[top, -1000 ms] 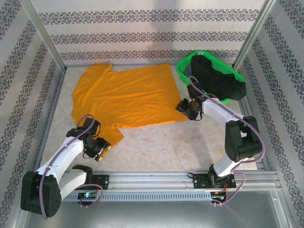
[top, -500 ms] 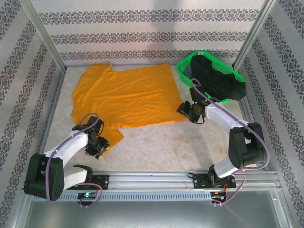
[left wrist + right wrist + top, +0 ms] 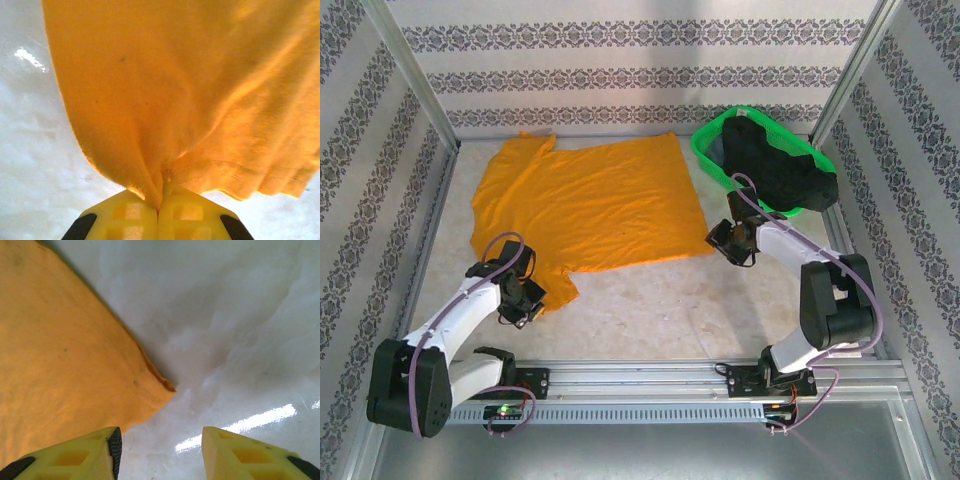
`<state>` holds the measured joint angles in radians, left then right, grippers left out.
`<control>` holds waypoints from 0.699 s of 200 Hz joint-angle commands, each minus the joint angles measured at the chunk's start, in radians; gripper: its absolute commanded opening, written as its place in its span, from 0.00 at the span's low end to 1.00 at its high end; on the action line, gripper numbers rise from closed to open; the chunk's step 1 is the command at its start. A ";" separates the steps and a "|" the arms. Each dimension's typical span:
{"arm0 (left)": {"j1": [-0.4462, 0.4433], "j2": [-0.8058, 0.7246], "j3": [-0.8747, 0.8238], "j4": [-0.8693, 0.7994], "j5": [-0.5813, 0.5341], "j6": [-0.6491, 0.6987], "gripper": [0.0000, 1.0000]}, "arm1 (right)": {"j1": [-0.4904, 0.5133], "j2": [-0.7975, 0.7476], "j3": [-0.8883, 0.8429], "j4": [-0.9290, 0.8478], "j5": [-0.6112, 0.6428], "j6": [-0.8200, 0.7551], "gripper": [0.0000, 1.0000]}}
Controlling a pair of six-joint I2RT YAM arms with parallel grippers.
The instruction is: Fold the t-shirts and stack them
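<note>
Orange t-shirt (image 3: 585,205) is spread flat on the worktop (image 3: 650,300), toward 11 o'clock. Left gripper (image 3: 160,196) at 8 o'clock has its jaws pinching the shirt's hem there. Right gripper (image 3: 160,440) at 3 o'clock has its jaws spread just short of the shirt's corner. Black t-shirt (image 3: 780,175) is piled in the green basket (image 3: 705,150) at 1 o'clock.

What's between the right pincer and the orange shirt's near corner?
Bare table, in the right wrist view: the open right pincer sits just short of the shirt corner.
</note>
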<state>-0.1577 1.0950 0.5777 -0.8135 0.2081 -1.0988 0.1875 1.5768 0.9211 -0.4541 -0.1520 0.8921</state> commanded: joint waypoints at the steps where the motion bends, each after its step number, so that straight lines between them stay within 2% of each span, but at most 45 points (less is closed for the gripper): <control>1: -0.008 -0.031 0.034 -0.085 -0.010 0.030 0.00 | 0.006 0.047 0.039 0.013 0.047 0.006 0.45; 39: -0.008 -0.051 0.033 -0.098 -0.007 0.034 0.00 | 0.020 0.120 0.071 0.016 0.036 0.001 0.41; 102: -0.007 -0.045 0.035 -0.091 -0.007 0.036 0.00 | 0.045 0.193 0.112 -0.018 0.042 0.034 0.29; 118: -0.008 -0.047 0.036 -0.095 -0.010 0.036 0.00 | 0.044 0.212 0.124 -0.024 0.043 0.034 0.19; 135: -0.008 -0.053 0.042 -0.109 -0.015 0.036 0.00 | 0.042 0.212 0.135 -0.055 0.065 0.030 0.01; 140: -0.008 -0.055 0.045 -0.115 -0.016 0.036 0.00 | 0.043 0.206 0.134 -0.064 0.073 0.029 0.00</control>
<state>-0.1577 1.0538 0.5957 -0.8673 0.2073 -1.0801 0.2268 1.7718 1.0336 -0.4568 -0.1352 0.9127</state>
